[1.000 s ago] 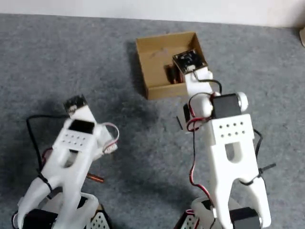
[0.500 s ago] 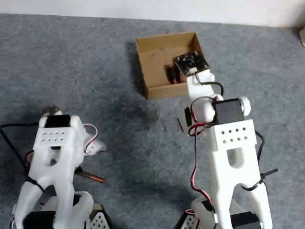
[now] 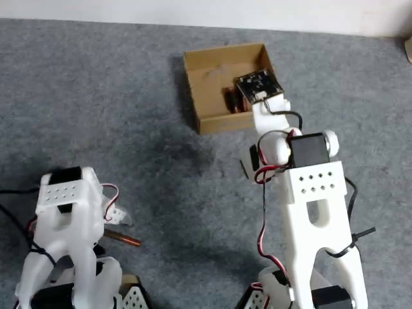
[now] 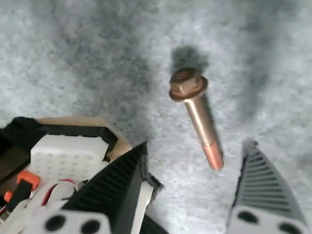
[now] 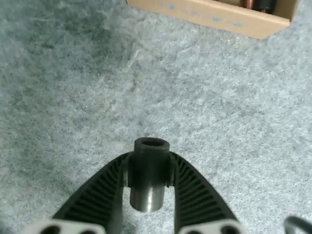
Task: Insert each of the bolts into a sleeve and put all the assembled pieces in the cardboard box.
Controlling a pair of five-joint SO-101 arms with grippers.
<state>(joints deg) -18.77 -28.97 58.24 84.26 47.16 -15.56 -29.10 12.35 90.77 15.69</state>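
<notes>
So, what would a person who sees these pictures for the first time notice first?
Probably the copper bolt, which lies alone on the grey carpet with the open left gripper over it. Next comes the black sleeve, held in the shut right gripper above the carpet, near the cardboard box.

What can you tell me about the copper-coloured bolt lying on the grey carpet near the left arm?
The copper-coloured metal bolt has a hexagonal head with a round flange and a smooth, shiny shank; threads cannot be made out. It lies flat on the grey carpet, with no sleeve on it. Its tip end sits between the open fingers of the left gripper, apart from both. Only the carpet touches it.
</notes>
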